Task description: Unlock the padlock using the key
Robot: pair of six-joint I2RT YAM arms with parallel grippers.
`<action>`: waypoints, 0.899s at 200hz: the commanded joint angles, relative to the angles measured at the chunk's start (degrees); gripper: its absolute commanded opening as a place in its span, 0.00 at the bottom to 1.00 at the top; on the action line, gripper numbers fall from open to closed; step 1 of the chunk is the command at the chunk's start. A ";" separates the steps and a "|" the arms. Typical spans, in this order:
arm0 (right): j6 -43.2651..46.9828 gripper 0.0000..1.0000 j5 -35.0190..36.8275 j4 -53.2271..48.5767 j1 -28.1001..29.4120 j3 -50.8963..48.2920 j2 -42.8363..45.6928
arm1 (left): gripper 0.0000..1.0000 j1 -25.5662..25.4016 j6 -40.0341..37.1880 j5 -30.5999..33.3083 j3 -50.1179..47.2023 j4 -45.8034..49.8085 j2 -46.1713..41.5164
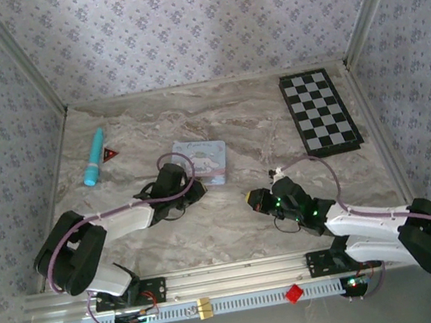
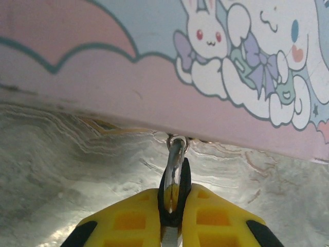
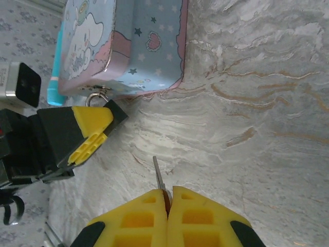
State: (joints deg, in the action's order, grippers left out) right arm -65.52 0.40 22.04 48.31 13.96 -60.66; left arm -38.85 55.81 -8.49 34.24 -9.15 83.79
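The padlock (image 2: pixel 185 181) is a small black block with a silver shackle (image 2: pixel 175 152). The shackle passes through a small ring (image 2: pixel 178 139) on the edge of the pale blue cartoon-printed tin (image 2: pixel 154 77). My left gripper (image 2: pixel 174 198) is shut on the padlock, right against the tin (image 1: pixel 203 161). My right gripper (image 3: pixel 168 193) is shut on the key (image 3: pixel 159 174), whose thin metal blade sticks out past the fingertips over the marble. The blade points toward the left gripper (image 3: pixel 95 126) and stands a short way off from it. In the top view the right gripper (image 1: pixel 252 198) is right of the left gripper (image 1: pixel 190 183).
A folded chessboard (image 1: pixel 320 112) lies at the back right. A cyan tube (image 1: pixel 93 156) and a small dark red triangular piece (image 1: pixel 109 153) lie at the back left. Bare marble table (image 1: pixel 235 232) lies between the two arms.
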 commanded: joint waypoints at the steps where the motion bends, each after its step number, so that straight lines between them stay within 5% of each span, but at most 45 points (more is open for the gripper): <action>1: -4.15 0.00 0.71 4.78 0.42 -0.49 -2.02 | 0.02 -0.89 6.99 -2.75 1.44 -3.52 0.74; 180: -15.15 0.00 -2.82 29.36 2.09 -2.16 -20.87 | 0.00 -5.53 21.72 -2.08 -2.20 -19.83 2.23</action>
State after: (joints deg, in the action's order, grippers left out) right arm -78.59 -2.35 45.98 50.19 12.80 -80.05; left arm -43.81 75.59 -10.66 32.69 -22.63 85.67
